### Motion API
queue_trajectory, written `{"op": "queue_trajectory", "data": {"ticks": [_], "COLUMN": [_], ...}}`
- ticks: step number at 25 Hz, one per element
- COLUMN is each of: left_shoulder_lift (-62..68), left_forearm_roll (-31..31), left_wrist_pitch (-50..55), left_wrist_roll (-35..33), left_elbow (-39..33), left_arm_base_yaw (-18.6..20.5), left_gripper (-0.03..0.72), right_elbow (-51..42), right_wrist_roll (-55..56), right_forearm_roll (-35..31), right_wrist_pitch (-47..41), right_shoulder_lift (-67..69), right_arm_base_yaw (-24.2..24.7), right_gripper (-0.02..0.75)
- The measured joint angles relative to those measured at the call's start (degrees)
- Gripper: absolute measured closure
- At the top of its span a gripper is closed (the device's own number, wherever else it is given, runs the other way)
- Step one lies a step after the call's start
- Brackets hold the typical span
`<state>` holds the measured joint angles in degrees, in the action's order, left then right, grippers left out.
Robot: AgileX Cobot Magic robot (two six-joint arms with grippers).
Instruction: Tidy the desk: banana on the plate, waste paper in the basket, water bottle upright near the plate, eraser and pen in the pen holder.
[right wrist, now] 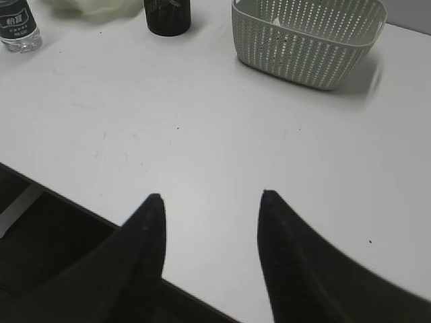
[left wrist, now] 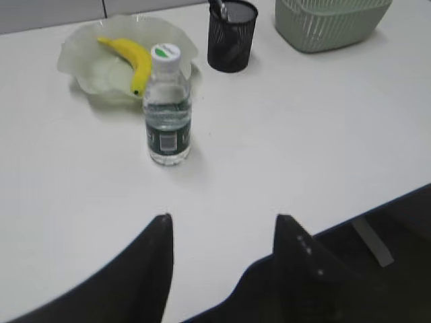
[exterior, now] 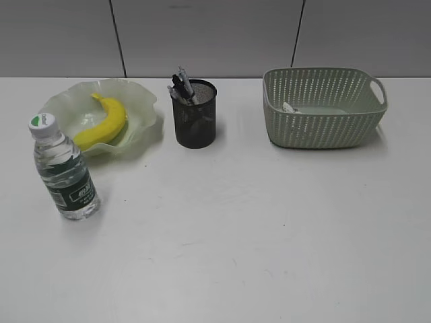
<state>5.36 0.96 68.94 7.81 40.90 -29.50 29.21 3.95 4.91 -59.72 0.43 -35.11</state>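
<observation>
The banana (exterior: 104, 123) lies on the pale-green ruffled plate (exterior: 141, 101) at the back left; both show in the left wrist view, banana (left wrist: 131, 55) and plate (left wrist: 84, 64). The water bottle (exterior: 64, 168) stands upright in front of the plate, also in the left wrist view (left wrist: 167, 108). The black mesh pen holder (exterior: 195, 118) holds pens (exterior: 182, 87). The eraser is not visible. The waste paper (exterior: 288, 108) lies in the sage-green basket (exterior: 323, 124). My left gripper (left wrist: 222, 219) and right gripper (right wrist: 210, 196) are open and empty, above the desk's front edge. Neither shows in the exterior view.
The white desk (exterior: 236, 222) spreads wide in front of the objects. The right wrist view shows the basket (right wrist: 306, 47), the pen holder (right wrist: 168, 17) and the bottle's base (right wrist: 19, 30). The desk's front edge (right wrist: 74, 202) drops to dark floor.
</observation>
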Motion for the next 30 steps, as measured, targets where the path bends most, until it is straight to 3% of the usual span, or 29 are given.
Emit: {"op": "queue_trajectory", "data": {"ticks": [5, 24, 27, 30], "left_shoulder_lift": [-3.5, -3.5, -3.7, -3.9], "left_forearm_roll": [-0.4, 0.1, 0.1, 0.1], "left_wrist_pitch": [-6.0, -8.3, -8.4, -8.4], "left_wrist_roll": [-2.7, -5.8, -5.8, -5.9], "left_elbow": [-8.9, -10.2, -10.2, -10.2], "left_arm_base_yaw": [0.0, 0.1, 3.8, 12.9], "left_gripper": [0.327, 0.327, 0.327, 0.327], "right_elbow": [0.0, 0.0, 0.0, 0.0], "right_wrist_roll": [0.0, 0.0, 0.0, 0.0], "right_forearm_roll": [-0.1, -0.1, -0.1, -0.1], "right_wrist_pitch": [0.0, 0.1, 0.1, 0.1], "right_shoulder_lift": [0.0, 0.0, 0.1, 0.1], "right_arm_base_yaw": [0.0, 0.6, 6.2, 16.0], "right_gripper": [0.375, 0.377, 0.377, 0.377]}}
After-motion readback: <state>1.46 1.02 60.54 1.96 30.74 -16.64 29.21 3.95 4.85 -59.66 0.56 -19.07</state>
